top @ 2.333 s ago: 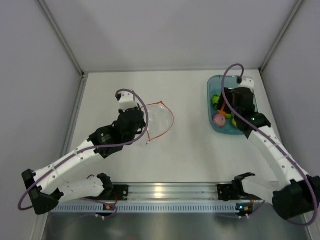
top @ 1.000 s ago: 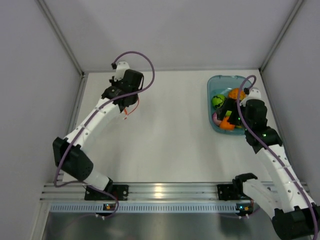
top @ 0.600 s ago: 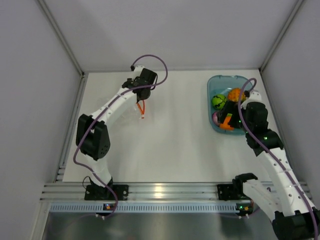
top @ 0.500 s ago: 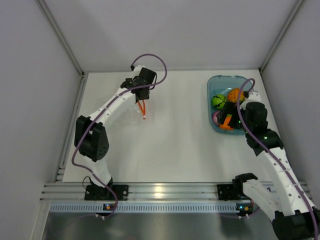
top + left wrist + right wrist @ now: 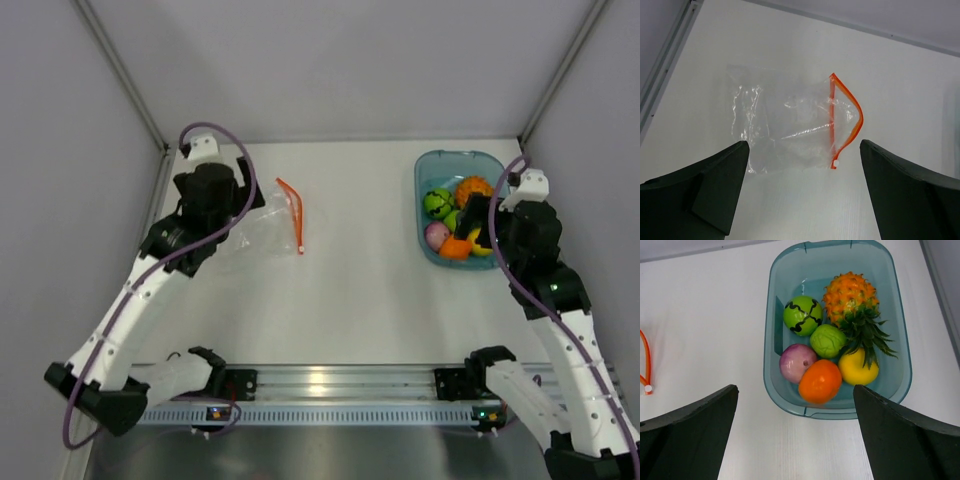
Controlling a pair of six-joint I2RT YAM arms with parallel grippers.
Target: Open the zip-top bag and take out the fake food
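The left pincer hung above the desk with its two dark fingers spread wide, touching neither the desk nor the bag. The right pincer was spread just as wide, raised over the near edge of a translucent blue tub.

Below the left pincer, the zip-top bag lay flat and crinkled on the desk on the left side, well apart from the tub. Its orange-red zip strip ran along the edge facing the tub. The two halves of the strip were parted into a bowed loop, so the mouth gaped. A small white tab sat at the near end of the strip.

The fake food lay in the tub on the right side of the desk, all six pieces packed together. Nearest were the orange fruit, the pink ball on its left and the yellow piece on its right. Behind them sat the light green piece. Farther back were the dark green ball with black wavy lines and the orange pineapple, whose green crown pointed toward the yellow piece.
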